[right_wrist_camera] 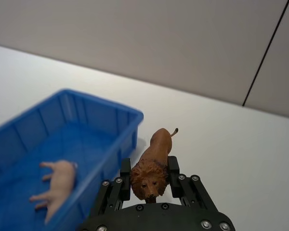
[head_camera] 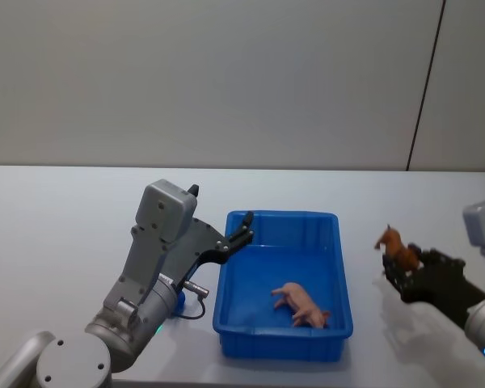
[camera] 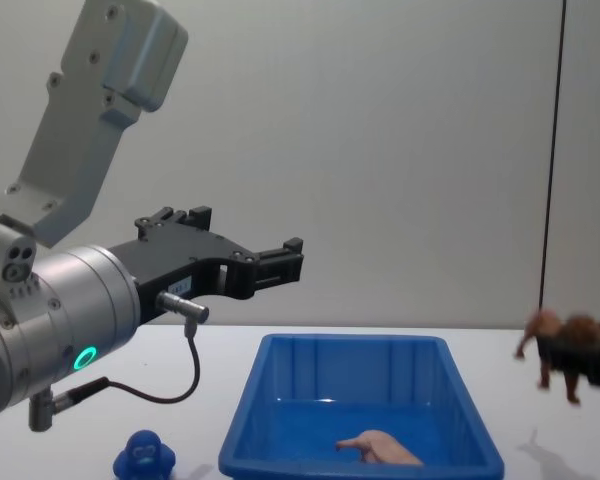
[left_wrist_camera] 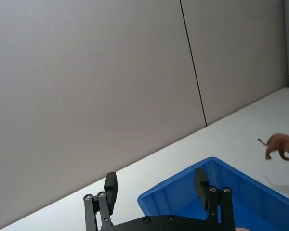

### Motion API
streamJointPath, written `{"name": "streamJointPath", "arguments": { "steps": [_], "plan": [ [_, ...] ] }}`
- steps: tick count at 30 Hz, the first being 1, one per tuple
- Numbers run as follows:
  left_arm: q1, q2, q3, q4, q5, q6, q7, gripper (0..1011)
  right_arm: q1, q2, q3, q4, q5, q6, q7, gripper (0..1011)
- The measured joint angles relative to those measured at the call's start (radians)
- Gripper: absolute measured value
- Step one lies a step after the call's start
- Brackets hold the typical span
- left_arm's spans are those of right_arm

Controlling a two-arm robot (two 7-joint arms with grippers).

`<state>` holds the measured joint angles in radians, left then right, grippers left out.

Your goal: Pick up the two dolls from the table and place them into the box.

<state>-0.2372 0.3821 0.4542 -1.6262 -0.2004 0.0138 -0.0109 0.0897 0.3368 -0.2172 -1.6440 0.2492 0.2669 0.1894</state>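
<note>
Grey wall, pale counter: one doll lay in the box, one hung in the air.

The right tool pinched the brown lion by its sides, so the toy hung clear above the counter. The blue box sat off to that tool's side, apart from it. I think the lion had to pass over the near rim first. The pink animal lay on its side on the box floor, toward the wall nearest the right tool. Much of the floor was bare. The left tool hung spread wide and held nothing, over the box's other rim. A small blue figure stood on the counter below that arm.
</note>
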Motion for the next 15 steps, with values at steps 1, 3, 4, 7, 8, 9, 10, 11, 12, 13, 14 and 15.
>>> {"name": "streamJointPath", "arguments": {
  "steps": [1, 3, 4, 7, 8, 9, 10, 11, 12, 13, 14, 15],
  "plan": [
    [0.0, 0.0, 0.0, 0.0, 0.0, 0.0, 0.0, 1002, 0.002, 0.0, 0.001, -0.006, 0.002, -0.002, 0.002, 433],
    [0.0, 0.0, 0.0, 0.0, 0.0, 0.0, 0.0, 1002, 0.007, -0.001, 0.002, -0.017, 0.007, -0.004, 0.008, 433],
    [0.0, 0.0, 0.0, 0.0, 0.0, 0.0, 0.0, 1002, 0.013, -0.002, 0.003, -0.03, 0.011, -0.004, 0.015, 433],
    [0.0, 0.0, 0.0, 0.0, 0.0, 0.0, 0.0, 1002, 0.025, -0.008, 0.002, -0.05, 0.017, -0.003, 0.034, 433],
    [0.0, 0.0, 0.0, 0.0, 0.0, 0.0, 0.0, 1002, 0.028, -0.009, 0.001, -0.053, 0.018, -0.002, 0.041, 433],
    [0.0, 0.0, 0.0, 0.0, 0.0, 0.0, 0.0, 1002, 0.031, -0.011, 0.0, -0.057, 0.018, 0.0, 0.046, 433],
    [0.0, 0.0, 0.0, 0.0, 0.0, 0.0, 0.0, 1002, 0.038, -0.016, -0.005, -0.064, 0.018, 0.005, 0.057, 430],
    [0.0, 0.0, 0.0, 0.0, 0.0, 0.0, 0.0, 1002, 0.042, -0.019, -0.007, -0.066, 0.017, 0.008, 0.062, 433],
    [0.0, 0.0, 0.0, 0.0, 0.0, 0.0, 0.0, 1002, 0.044, -0.021, -0.009, -0.068, 0.016, 0.011, 0.068, 433],
    [0.0, 0.0, 0.0, 0.0, 0.0, 0.0, 0.0, 1002, 0.047, -0.024, -0.012, -0.07, 0.014, 0.016, 0.073, 433],
    [0.0, 0.0, 0.0, 0.0, 0.0, 0.0, 0.0, 1002, 0.055, -0.031, -0.019, -0.071, 0.009, 0.024, 0.087, 433],
    [0.0, 0.0, 0.0, 0.0, 0.0, 0.0, 0.0, 1002, 0.061, -0.037, -0.026, -0.072, 0.0, 0.035, 0.099, 433]
  ]
}}
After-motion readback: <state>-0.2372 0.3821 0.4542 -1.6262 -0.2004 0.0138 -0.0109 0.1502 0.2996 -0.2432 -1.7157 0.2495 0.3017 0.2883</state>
